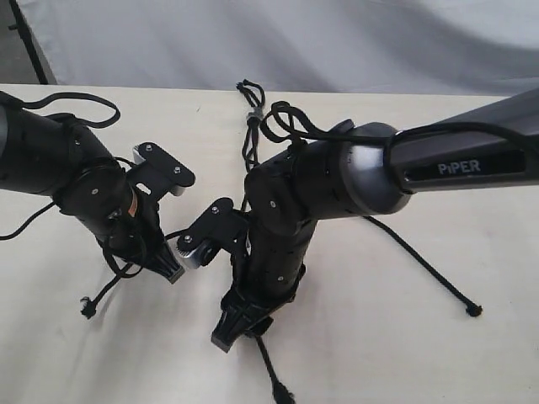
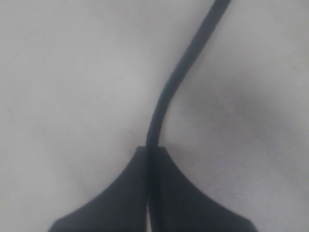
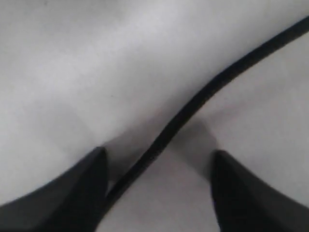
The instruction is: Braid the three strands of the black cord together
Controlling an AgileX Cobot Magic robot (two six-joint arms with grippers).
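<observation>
Left wrist view shows the left gripper (image 2: 150, 151) clamped on one thin matte black strand (image 2: 179, 72), right wrist view the right gripper (image 3: 159, 159) spread either side of a second strand (image 3: 231, 70) on the pale table (image 3: 72, 58), while exterior view alone shows both arms bent steeply downward, hiding the middle of the black cord (image 1: 251, 118), with the third strand (image 1: 421, 265) lying free at right.

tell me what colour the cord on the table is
Black; the cord shows best in the exterior view.

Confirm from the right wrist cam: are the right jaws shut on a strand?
No, the right jaws stand wide apart, and one strand runs unpinched between them across the table.
</observation>
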